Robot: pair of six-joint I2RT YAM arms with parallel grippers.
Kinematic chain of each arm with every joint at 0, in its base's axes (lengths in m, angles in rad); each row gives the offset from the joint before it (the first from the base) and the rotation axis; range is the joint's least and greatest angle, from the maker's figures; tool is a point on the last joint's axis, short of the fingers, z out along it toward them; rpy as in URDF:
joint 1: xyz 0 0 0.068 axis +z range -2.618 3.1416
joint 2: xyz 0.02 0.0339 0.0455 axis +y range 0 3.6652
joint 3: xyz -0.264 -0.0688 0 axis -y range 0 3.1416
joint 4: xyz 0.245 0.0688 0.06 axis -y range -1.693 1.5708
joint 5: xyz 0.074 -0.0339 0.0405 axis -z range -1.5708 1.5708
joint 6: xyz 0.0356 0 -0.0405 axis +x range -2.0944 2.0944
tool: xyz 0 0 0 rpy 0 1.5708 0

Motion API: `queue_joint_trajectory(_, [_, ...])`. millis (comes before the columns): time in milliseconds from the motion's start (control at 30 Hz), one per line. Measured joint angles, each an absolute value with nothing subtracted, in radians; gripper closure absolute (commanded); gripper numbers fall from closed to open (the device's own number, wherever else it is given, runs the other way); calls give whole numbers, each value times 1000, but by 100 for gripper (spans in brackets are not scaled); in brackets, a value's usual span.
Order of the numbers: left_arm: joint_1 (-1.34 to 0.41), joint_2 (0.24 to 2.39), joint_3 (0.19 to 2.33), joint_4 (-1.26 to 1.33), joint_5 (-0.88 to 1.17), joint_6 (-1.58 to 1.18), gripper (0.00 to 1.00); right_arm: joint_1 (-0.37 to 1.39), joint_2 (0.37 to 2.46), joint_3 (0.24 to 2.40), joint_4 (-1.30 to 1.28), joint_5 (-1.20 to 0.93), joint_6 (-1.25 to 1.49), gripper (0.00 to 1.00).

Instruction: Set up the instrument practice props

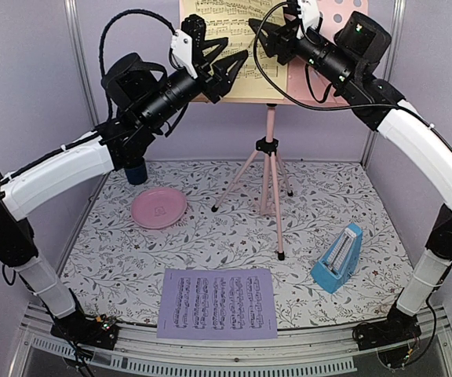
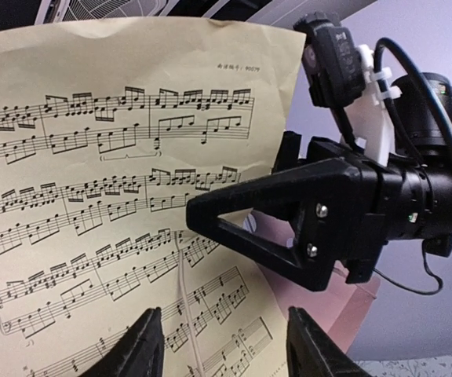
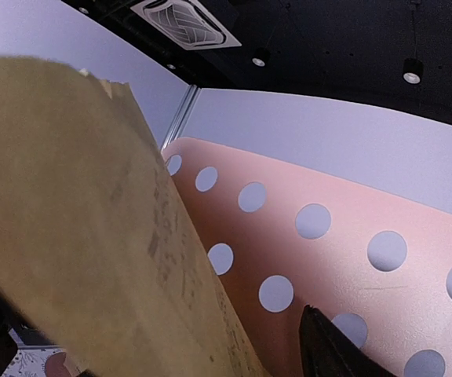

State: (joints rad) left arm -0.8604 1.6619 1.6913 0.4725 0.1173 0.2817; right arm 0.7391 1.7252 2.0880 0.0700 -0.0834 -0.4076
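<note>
I judge the yellow sheet (image 1: 226, 16) seated on the stand (image 1: 269, 149); left fingers (image 2: 143, 349) and right fingers (image 3: 332, 353) parted, empty; lavender sheet (image 1: 218, 302) not yet placed

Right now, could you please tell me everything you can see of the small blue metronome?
The metronome is a small, light blue pyramid that looks like plastic. Its pale front panel seems to carry a scale, though the detail is too small to read. It lies on its back on the floral table cover, on the robot's right side towards the near edge. Only the cover touches it, and it lies apart from the other things.
</note>
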Motion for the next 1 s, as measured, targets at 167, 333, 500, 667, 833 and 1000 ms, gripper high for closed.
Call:
queue_joint_trajectory(167, [-861, 1613, 1660, 440, 56, 246, 45, 738, 1721, 2088, 78, -23, -419, 27])
queue_joint_trajectory(333, [-861, 1554, 1608, 420, 11, 215, 45, 737, 1710, 2088, 114, 69, -426, 22])
queue_joint_trajectory(500, [-861, 1497, 1554, 384, -42, 177, 44, 733, 1695, 2088, 140, 149, -435, 15])
queue_joint_trajectory(667, [-855, 1454, 1519, 307, -76, 113, 37, 732, 1657, 2088, 132, 175, -440, 11])
queue_joint_trajectory(833, [-834, 1394, 1427, 211, -80, 10, 31, 732, 1584, 2088, 59, 175, -415, 9])
queue_joint_trajectory(1000, [-802, 1322, 1310, 100, -75, -90, 28, 732, 1477, 2018, -43, 144, -339, 11])
